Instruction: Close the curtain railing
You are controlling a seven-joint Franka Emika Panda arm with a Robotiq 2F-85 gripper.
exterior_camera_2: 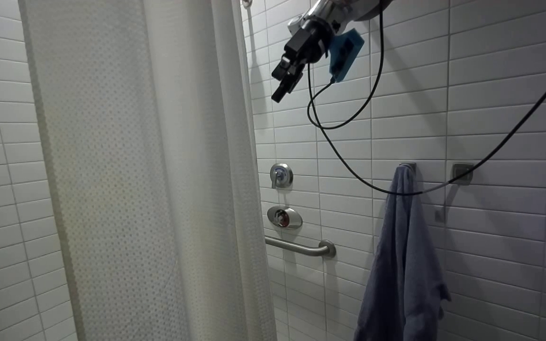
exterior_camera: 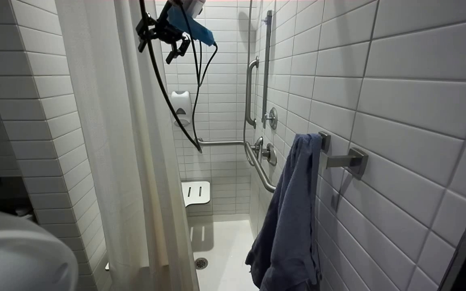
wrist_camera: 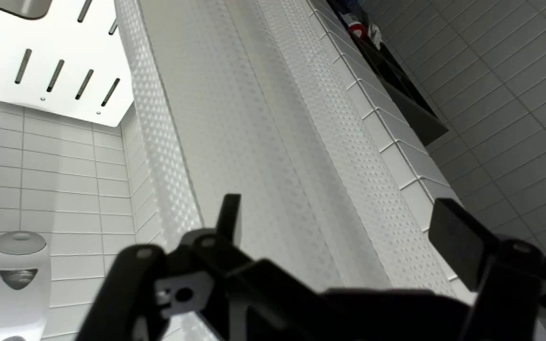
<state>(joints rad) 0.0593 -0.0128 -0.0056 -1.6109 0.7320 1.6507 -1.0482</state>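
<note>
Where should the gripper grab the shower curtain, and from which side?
Probably the edge of the shower curtain nearest the towel, coming from that side: there it hangs in narrow vertical folds, which the open gripper might straddle.

Blue-grey towel [exterior_camera: 287,218] hangs from hook [exterior_camera: 325,141] on white tiled wall [exterior_camera: 411,113], second hook [exterior_camera: 348,161] beside. Metal grab bar [exterior_camera_2: 296,246], same wall. Soap dispenser [exterior_camera: 181,101] sits above slotted white seat [exterior_camera: 195,194]. Round drain [exterior_camera: 201,263] in shower floor [exterior_camera: 225,238].

decent gap between curtain [exterior_camera: 132,141] and towel [exterior_camera: 289,218] // cable [exterior_camera_2: 403,194] droops below claw [exterior_camera: 155,55] tho // grab bar [exterior_camera_2: 296,247] kinda juts off wall [exterior_camera_2: 495,246]
</note>
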